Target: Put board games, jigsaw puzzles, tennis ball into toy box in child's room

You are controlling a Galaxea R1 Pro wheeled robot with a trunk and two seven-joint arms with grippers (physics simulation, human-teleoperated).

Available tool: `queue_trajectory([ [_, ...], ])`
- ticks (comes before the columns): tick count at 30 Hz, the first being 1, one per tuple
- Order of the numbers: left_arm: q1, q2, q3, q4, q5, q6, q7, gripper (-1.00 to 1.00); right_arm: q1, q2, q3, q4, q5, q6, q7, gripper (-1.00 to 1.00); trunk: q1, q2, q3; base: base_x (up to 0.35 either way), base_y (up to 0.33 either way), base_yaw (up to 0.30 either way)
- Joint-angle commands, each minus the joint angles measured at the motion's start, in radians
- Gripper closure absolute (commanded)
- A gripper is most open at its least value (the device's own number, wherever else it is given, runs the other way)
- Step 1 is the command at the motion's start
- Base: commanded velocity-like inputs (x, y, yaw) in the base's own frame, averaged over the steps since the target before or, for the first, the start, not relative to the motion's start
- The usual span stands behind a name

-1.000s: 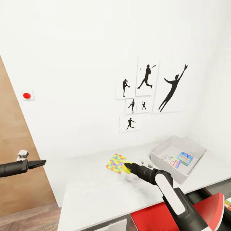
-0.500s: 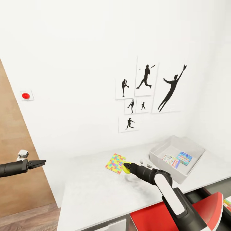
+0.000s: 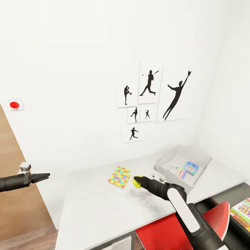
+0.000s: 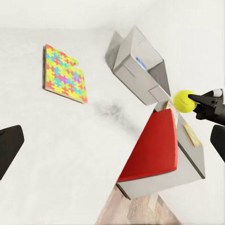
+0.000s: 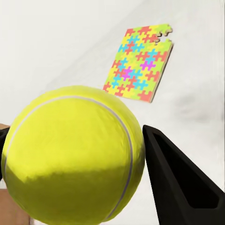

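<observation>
Between right tool fingers, clamped: tennis ball, light, round, slip-prone; left tool open, empty.

The right gripper is clamped on the tennis ball, holding it just above the desk. A jigsaw puzzle lies flat on the desk just beside the ball. The toy box stands on the desk near the wall, with two small game boxes inside. The left gripper hangs off the desk's edge, its fingers apart. Baseball-player prints hang on the white wall.
</observation>
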Motion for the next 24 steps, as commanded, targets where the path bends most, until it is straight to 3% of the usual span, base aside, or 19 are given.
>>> queue_trajectory([
  [1, 0.000, 0.000, 0.001, 0.000, 0.000, 0.010, -0.004, -1.00, -0.001, -0.001, 0.002, -0.001, -0.014, -0.002, -0.010, 1.00, 0.000, -0.001, 0.000, 0.000, 0.000, -0.276],
  [9, 0.000, 0.000, 0.000, -0.001, 0.000, 0.006, -0.004, -1.00, -0.001, 0.000, 0.002, -0.001, -0.014, -0.002, -0.010, 1.00, 0.000, -0.001, 0.000, 0.000, -0.001, -0.244],
  [16, 0.000, -0.001, -0.001, -0.002, 0.000, 0.006, -0.004, -1.00, -0.001, 0.001, 0.005, -0.003, -0.014, -0.003, -0.010, 1.00, 0.000, -0.001, 0.000, 0.000, -0.177, -0.029],
  [24, 0.000, 0.000, 0.001, -0.002, 0.000, 0.004, -0.004, -1.00, -0.001, 0.001, 0.006, -0.001, -0.014, -0.003, -0.010, 1.00, 0.000, -0.001, 0.000, 0.000, -0.039, -0.001],
])
